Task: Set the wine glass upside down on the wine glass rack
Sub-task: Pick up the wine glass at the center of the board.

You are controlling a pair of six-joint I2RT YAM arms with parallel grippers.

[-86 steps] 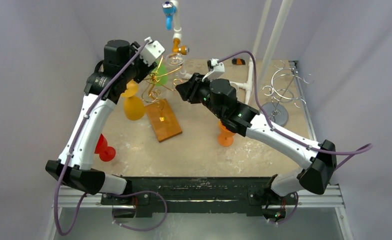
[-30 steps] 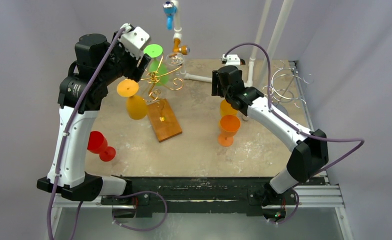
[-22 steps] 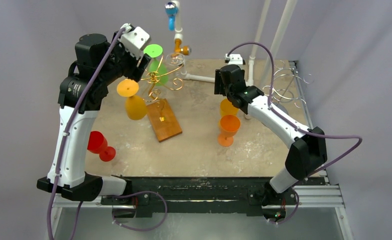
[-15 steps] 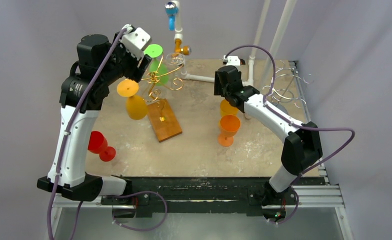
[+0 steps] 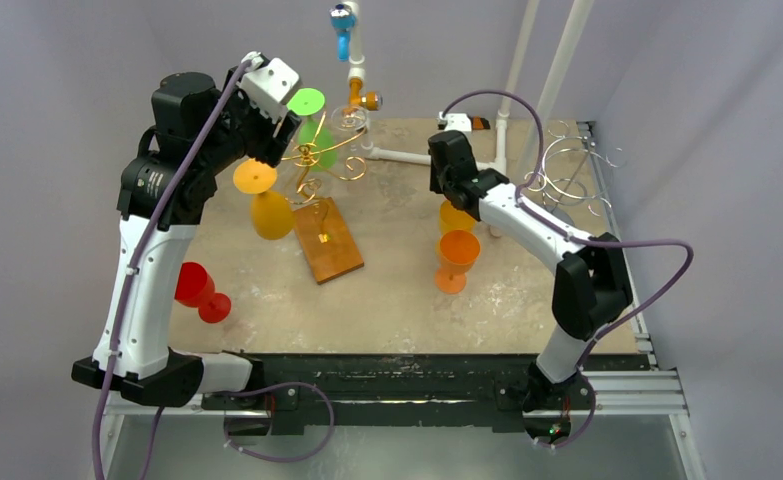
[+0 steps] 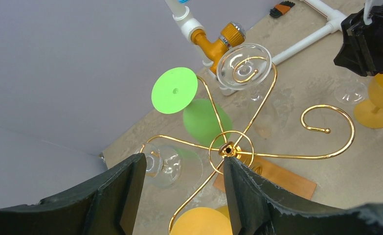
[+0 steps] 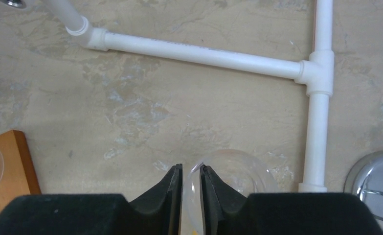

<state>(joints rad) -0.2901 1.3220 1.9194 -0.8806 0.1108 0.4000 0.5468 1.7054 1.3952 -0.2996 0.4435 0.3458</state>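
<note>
Right gripper [image 7: 191, 188] jaws are nearly closed, with the edge of the clear wine glass [image 7: 233, 171] between them, not yet pinched. Left gripper [image 6: 182, 196] jaws are wide apart and empty, above the gold rack [image 6: 227, 149].

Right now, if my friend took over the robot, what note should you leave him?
Left claw: open, empty, above the rack.
Right claw: closing on the rim of a clear glass standing on the table.
Done: green glass and yellow glass hang upside down on the rack.
To do: lift the clear glass, flip it, hang it on the rack; orange glass and red glass are on the table too.
</note>
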